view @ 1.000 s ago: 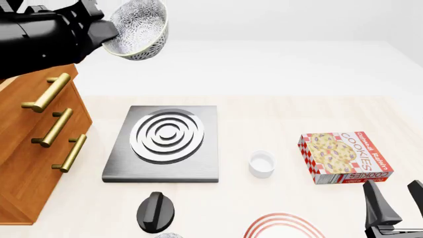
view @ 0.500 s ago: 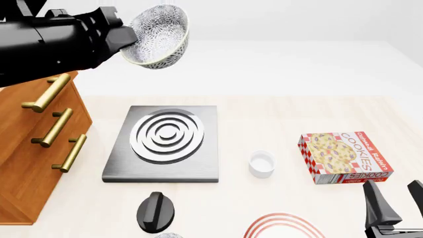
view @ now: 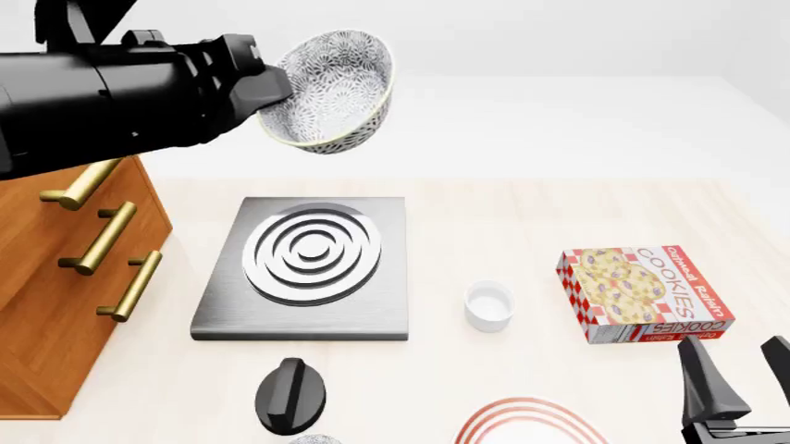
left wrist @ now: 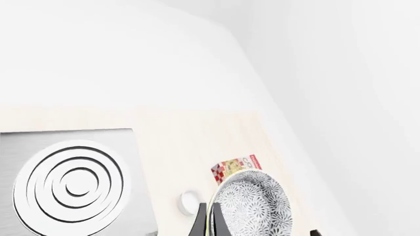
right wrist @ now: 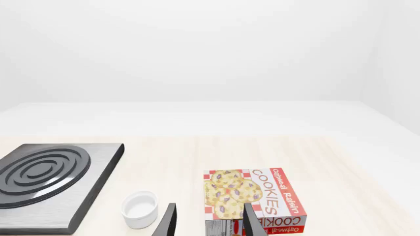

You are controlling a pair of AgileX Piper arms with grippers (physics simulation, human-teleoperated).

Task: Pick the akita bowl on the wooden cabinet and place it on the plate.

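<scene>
Front view | left gripper (view: 274,92) pinches bowl (view: 333,88) rim, tilted, above stove (view: 309,266) | right gripper (right wrist: 207,219) spread, idle | carry level toward plate (view: 531,421), lower slowly.

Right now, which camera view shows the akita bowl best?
The front view: the whole akita bowl shows, tilted, held by the left gripper. The left wrist view shows it cut off at the edge. The right wrist view misses it.
</scene>
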